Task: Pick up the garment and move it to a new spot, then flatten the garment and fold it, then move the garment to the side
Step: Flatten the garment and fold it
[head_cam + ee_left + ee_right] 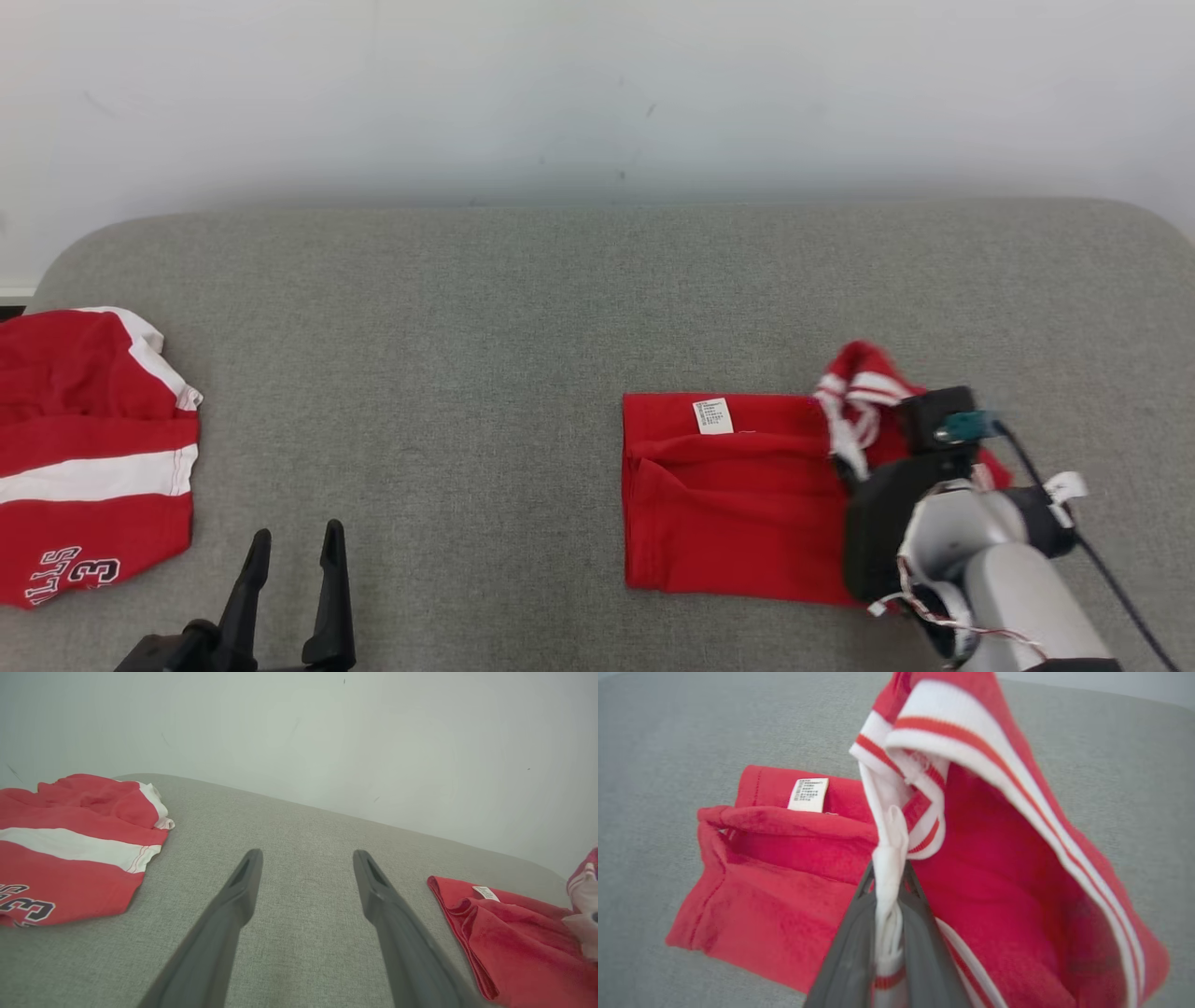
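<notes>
The right end effector (888,873) is clamped tight on a white ribbed band (889,849) with red stripes, which is the trim of the red garment (728,504). It holds that edge lifted off the surface, so the striped trim curls up and over the fingers. The rest of the garment lies flat as a rough rectangle on the right half of the grey upholstered surface (485,308), closer to the near edge than to the far one. Its left edge is straight, and a fold runs across its far part. A small white care label (713,416) sits face up close to the garment's far edge. The pale right forearm (1008,579) comes in from the near right corner.

The left end effector (297,532) stands wide open and holds nothing. It is over bare surface at the near left, fingers pointing toward the far side, well apart from the garment. To its left, at the left edge of the surface, lies a second red garment (84,448) with a broad white band and dark lettering toward its near end. Its far end is rumpled. A pale wall (597,93) rises behind the far edge.
</notes>
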